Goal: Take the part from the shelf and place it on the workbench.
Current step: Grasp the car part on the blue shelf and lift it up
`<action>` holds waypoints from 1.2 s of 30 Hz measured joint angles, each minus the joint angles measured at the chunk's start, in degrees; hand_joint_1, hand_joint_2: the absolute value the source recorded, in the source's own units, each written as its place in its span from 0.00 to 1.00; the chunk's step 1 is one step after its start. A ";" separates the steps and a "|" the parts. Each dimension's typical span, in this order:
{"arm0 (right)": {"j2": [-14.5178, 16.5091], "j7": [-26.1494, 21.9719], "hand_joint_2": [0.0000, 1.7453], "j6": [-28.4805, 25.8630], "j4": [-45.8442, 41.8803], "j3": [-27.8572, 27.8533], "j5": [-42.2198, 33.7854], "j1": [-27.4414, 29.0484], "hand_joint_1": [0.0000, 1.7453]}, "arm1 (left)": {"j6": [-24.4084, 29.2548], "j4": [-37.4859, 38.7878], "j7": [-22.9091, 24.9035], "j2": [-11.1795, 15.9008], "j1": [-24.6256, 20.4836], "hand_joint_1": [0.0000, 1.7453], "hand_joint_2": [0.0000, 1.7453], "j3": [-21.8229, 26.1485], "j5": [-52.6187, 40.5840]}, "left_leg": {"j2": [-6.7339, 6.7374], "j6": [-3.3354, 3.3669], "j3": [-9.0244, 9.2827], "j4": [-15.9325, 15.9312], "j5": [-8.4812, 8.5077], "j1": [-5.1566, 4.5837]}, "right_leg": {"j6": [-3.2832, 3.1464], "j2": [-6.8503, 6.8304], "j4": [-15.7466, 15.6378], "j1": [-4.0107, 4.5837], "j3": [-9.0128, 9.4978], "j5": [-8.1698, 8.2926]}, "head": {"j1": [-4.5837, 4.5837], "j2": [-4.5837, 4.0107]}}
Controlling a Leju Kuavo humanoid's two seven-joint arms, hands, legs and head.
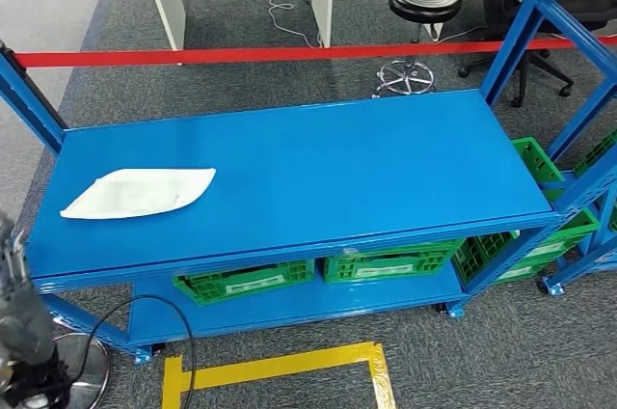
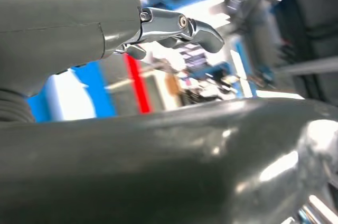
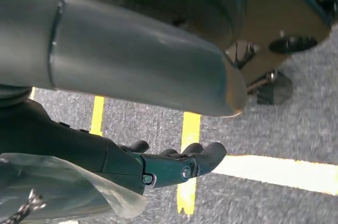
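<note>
Labels (image 1: 254, 283) on green crates (image 1: 244, 281) show no readable writing.

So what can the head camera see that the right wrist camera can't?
Head view: a big blue rack with a flat white part on top, green crates underneath and red tape behind. Right wrist view: the right robot hand up close, with a clear plastic bag beside it; whether it grips the bag is unclear. Both: yellow floor lines on grey carpet.
</note>
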 joint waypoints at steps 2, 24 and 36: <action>0.01 0.51 0.00 0.68 0.26 0.00 0.96 -0.21 0.00 | 0.88 -0.23 0.20 1.29 -2.13 0.00 0.00 -2.81 -1.73 | 0.00 0.00 0.00 0.01 0.00 0.00 | 0.00 0.00 0.00 0.00 0.00 0.00 | 0.00 0.00; 0.96 3.35 0.00 2.01 1.90 0.69 2.57 -1.30 0.00 | 17.48 9.15 16.63 5.54 -22.28 0.00 1.00 -20.24 -18.65 | -0.01 0.00 -0.01 0.04 0.00 0.00 | 0.00 0.03 0.03 0.00 0.00 0.01 | 0.01 0.00; 1.05 5.57 0.00 2.03 2.21 2.86 2.72 -1.74 0.00 | 18.43 25.93 23.96 4.79 -33.38 0.00 1.00 -24.49 -29.27 | 0.02 0.00 -0.02 0.08 0.01 0.00 | 0.00 0.09 0.04 0.00 -0.04 0.05 | 0.00 0.00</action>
